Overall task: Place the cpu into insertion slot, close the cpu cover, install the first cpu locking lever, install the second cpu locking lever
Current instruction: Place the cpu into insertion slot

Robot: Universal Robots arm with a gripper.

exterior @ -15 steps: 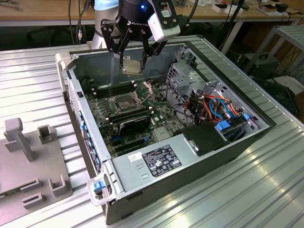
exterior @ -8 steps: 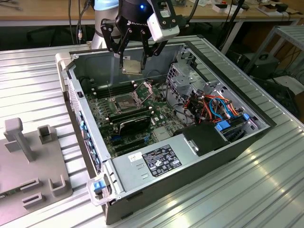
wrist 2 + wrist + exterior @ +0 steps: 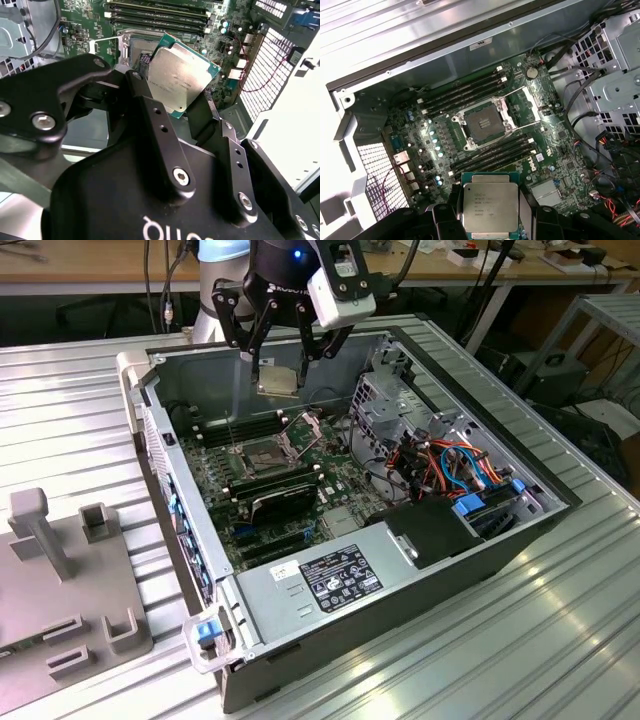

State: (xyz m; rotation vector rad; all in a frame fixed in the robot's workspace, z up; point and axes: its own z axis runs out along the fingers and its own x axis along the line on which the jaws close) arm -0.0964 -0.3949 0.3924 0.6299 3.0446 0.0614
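Clamping the small flat square cpu with the dull silver metal top (image 3: 277,381) (image 3: 180,80) (image 3: 490,206) between black jaws, pressing on two opposite edges. Hovering with it, metal top facing both wrist views, over the green motherboard (image 3: 555,145) inside the open grey metal computer case (image 3: 500,540) lying on the ribbed metal table (image 3: 500,660). Leaving the square dark insertion slot with the silvery rim (image 3: 262,455) (image 3: 484,123) bare below, well apart from the chip. Showing the thin silvery cpu cover (image 3: 303,430) tilting up beside that slot in the exterior view.
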